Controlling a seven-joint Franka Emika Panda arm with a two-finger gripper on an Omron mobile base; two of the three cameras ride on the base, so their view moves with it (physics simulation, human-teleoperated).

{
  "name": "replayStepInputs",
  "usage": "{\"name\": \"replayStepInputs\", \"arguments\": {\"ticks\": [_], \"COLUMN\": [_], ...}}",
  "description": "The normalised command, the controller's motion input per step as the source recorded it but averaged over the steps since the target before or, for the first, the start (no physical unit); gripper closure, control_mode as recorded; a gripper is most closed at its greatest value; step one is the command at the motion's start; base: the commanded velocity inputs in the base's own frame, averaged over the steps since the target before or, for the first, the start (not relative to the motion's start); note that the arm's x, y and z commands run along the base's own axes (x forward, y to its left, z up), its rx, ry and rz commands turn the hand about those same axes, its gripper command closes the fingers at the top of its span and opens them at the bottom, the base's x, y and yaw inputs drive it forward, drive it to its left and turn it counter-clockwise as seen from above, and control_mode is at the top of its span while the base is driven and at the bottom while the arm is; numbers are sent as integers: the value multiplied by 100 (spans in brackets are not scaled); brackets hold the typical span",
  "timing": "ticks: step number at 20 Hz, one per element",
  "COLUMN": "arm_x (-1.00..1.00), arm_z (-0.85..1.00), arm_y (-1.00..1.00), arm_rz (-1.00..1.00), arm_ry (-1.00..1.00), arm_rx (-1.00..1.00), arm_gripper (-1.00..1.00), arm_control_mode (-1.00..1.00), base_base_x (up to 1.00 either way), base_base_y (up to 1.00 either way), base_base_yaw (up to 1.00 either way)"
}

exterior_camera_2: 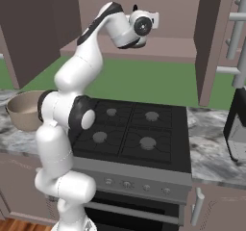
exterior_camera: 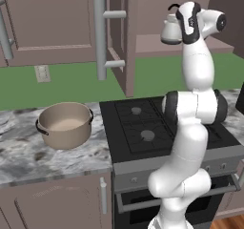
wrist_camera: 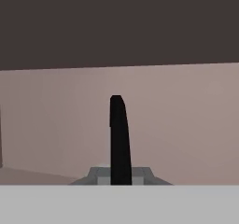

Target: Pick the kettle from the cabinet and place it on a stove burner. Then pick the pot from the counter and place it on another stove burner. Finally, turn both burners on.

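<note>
The claw [exterior_camera: 175,20] is up inside the open cabinet [exterior_camera: 119,37], right at the kettle [exterior_camera: 169,31], which sits at the shelf's front edge. In the hand view a thin black arch, seemingly the kettle's handle [wrist_camera: 120,139], stands at the claw, but I cannot tell whether it is pinched. The kettle looks small, light and hard, its rounded metal slippery, so the handle's top seems the safest hold. The pot [exterior_camera: 65,124] waits on the counter [exterior_camera: 28,151].
</note>
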Motion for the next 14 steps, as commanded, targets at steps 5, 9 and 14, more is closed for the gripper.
{"name": "replayStepInputs", "arguments": {"ticks": [5, 9, 14], "arm_x": [-39, -44, -52], "arm_z": [0, 0, 0], "arm_y": [0, 1, 5], "arm_rz": [0, 0, 0], "arm_ry": [-3, -3, -3], "arm_rx": [0, 0, 0], "arm_gripper": [100, 100, 100], "arm_control_mode": [-100, -100, -100], "base_base_x": [0, 0, 0], "base_base_y": [0, 0, 0], "base_base_yaw": [0, 0, 0]}}
